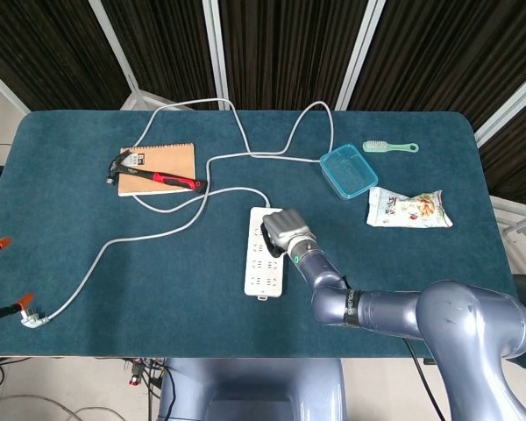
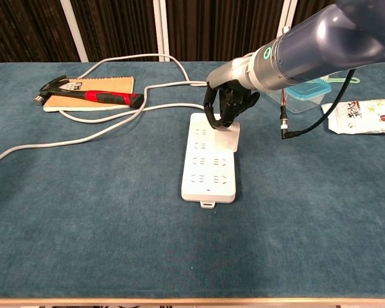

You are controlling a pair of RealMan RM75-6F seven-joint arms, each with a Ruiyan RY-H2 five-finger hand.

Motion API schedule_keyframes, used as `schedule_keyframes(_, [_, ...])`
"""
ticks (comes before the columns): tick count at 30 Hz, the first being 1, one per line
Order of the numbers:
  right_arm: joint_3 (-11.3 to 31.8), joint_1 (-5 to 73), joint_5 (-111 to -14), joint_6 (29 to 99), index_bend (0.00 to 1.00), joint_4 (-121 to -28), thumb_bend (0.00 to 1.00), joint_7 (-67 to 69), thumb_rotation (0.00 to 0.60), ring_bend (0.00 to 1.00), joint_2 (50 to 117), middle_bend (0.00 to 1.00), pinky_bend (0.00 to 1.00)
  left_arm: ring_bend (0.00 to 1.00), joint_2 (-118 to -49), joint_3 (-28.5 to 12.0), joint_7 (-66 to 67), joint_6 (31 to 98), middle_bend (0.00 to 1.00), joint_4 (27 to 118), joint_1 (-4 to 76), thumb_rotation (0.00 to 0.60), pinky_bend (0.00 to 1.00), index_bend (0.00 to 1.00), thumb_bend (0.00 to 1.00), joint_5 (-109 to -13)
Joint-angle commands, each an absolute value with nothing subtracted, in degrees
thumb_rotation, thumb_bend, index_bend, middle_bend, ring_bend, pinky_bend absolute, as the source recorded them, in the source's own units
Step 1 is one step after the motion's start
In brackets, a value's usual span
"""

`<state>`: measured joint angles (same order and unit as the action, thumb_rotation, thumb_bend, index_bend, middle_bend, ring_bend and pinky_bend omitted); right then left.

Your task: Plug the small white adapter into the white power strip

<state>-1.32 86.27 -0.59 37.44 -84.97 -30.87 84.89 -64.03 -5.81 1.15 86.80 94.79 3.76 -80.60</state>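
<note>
1. Two views, and the right robot hand (image 2: 228, 106) is the main thing in them, reaching in from the right side.
2. Far left in the head view, a couple of orange-tipped clamp things are cut off by the edge, can't really tell what they belong to. A grey cable (image 1: 158, 224) ends in a plug (image 1: 31, 320) near the counter's front left corner.
3. Next over, a brown notebook (image 2: 90, 93) with a red-and-black hammer (image 2: 93, 96) lying across it; the cable loops run around and under it.
4. Middle: the white power strip (image 2: 210, 168) lies flat, long side running front to back. The small white adapter (image 2: 226, 138) sits at the strip's far right corner, right under the robot hand. The dark fingers are curled down onto its top, so it looks clamped on the adapter, but the fingers hide the contact and I can't tell whether the prongs are seated.
5. A black wire with a plug end (image 2: 289, 131) dangles off the right arm.
6. Right side: a clear blue container (image 1: 348, 170), a green brush (image 1: 388, 146) behind it, and a snack bag (image 1: 409, 209), partly cut off in the chest view.
7. Counter (image 1: 114, 272) has a teal felt-like cover; behind it are dark curtains with white frame bars.
</note>
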Motion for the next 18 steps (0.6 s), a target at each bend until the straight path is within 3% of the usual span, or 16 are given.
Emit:
schedule_keyframes(1, [-0.93,86.24,-0.85,37.49,1.0,-85.37,0.96,-30.63,0.6,0.88,84.49,0.87,1.0,0.0,-64.04,-5.79,1.19,86.81,0.0,94.82,3.76,0.6,0.0,0.17,0.07,-80.59])
schedule_keyframes(6, [1.22,86.32,-2.25,38.19,1.0,-88.84,0.96,-29.44,0.6,0.88,80.81,0.87,1.0,0.0,-64.03,-6.04,1.15,86.93,0.0,94.72,3.7,0.6,0.0,0.17,0.07,-80.15])
schedule_keyframes(13, [5.87,85.1,-4.81,39.67,1.0,-97.78,0.96,-25.67,0.6,0.85,69.03,0.85,0.99,0.0,-64.04,-5.93,1.28,87.03,0.0,94.81,3.67,0.6,0.0,0.17,0.07,-80.39])
schedule_keyframes(16, [7.35,82.76,-6.01,40.39,0.85,-99.89,0.9,-22.56,0.6,0.67,64.96,0.62,0.86,0.0,-64.05,-5.79,1.36,87.19,0.0,94.89,3.61,0.6,0.0,0.17,0.07,-80.7])
schedule_keyframes(18, [8.19,79.84,-7.77,40.22,0.59,-101.12,0.82,-19.38,0.6,0.49,62.41,0.42,0.71,0.0,-64.08,-5.73,1.46,87.34,0.0,94.93,3.57,0.6,0.0,0.17,0.07,-80.85])
